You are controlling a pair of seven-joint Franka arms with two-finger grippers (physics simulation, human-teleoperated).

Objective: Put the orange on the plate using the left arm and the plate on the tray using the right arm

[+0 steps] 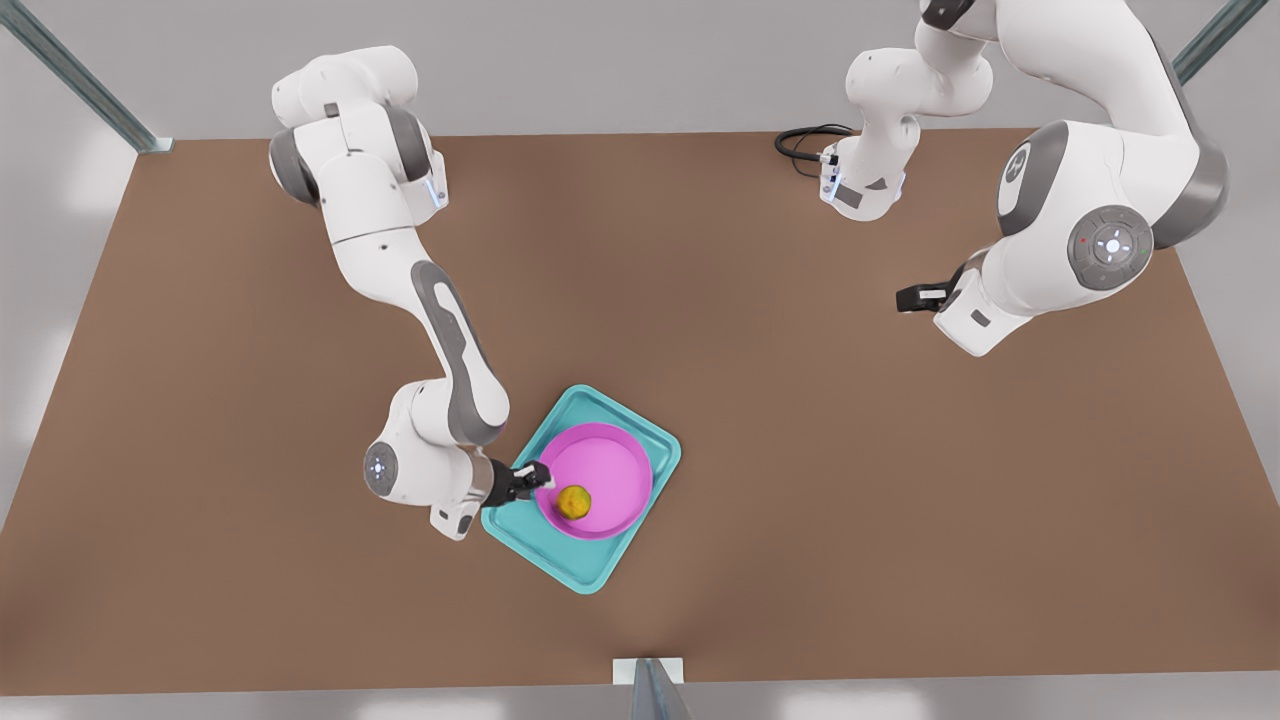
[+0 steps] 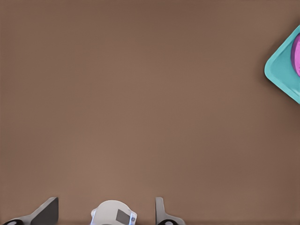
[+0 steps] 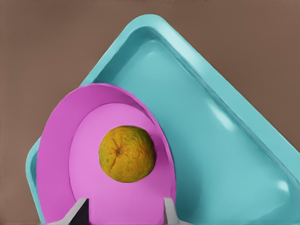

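Plate, tray — brown table; right gripper beside, left gripper apart.

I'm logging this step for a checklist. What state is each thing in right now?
Small yellow-orange fruit: lying in the plate, free of both grippers.
Round pink plate: resting on the tray, rim between the right gripper's fingers.
Teal rectangular tray: flat on the brown table.
Right gripper: at the plate's rim.
Left gripper: open, above bare table, waiting.
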